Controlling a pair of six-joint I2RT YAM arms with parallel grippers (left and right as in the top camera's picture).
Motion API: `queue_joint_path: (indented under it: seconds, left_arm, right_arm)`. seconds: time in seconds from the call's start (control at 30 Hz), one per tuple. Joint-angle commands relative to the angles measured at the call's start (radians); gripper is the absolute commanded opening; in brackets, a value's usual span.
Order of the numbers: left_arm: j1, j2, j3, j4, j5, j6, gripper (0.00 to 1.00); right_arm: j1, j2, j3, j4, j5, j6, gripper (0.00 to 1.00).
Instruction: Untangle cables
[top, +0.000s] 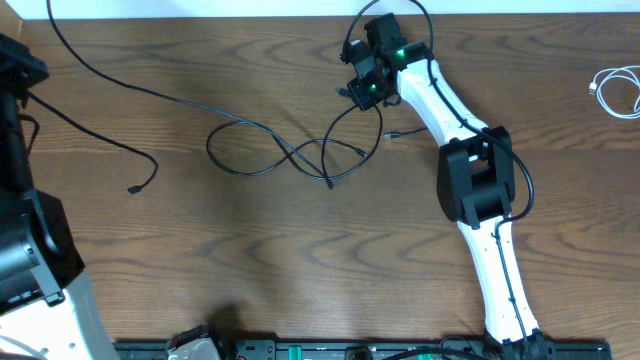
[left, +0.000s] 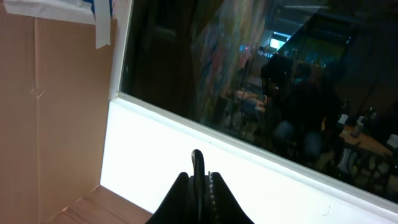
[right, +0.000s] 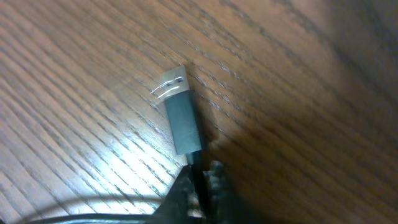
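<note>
Setting: indoor robotics lab bench. Evidence: white-and-black right arm (top: 470, 180) and left arm (top: 30, 250) mounted at a wood-grain table (top: 250, 260). Cardboard panel (left: 56, 124) stands beside a white sill (left: 186, 168). The dark glass pane (left: 174, 56) above reflects seated people (left: 298, 93) at tables (dim, details unclear), which suggests a shared workspace.
</note>
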Motion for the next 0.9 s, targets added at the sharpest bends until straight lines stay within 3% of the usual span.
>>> queue_joint_path:
  seconds: [0.0, 0.2, 0.43, 0.7, 0.87]
  left_arm:
    - [0.004, -0.007, 0.012, 0.001, -0.002, 0.005, 0.07]
    - [0.004, -0.007, 0.012, 0.000, -0.002, 0.005, 0.07]
    - [0.004, -0.007, 0.012, 0.000, -0.002, 0.005, 0.07]
    - [0.004, 0.004, 0.012, 0.013, 0.024, -0.008, 0.07]
    - [0.004, 0.036, 0.012, 0.145, 0.057, -0.061, 0.07]
  right_arm:
    - [0.006, 0.050, 0.000, -0.021, 0.024, 0.023, 0.01]
    - [-0.014, -0.015, 0.003, -0.077, 0.006, 0.097, 0.01]
    - [-0.045, -0.288, 0.003, -0.224, -0.253, 0.024, 0.01]
    - [-0.002, -0.333, -0.010, -0.573, -0.206, -0.013, 0.01]
    - [0.027, -0.279, -0.063, -0.613, -0.072, 0.074, 0.01]
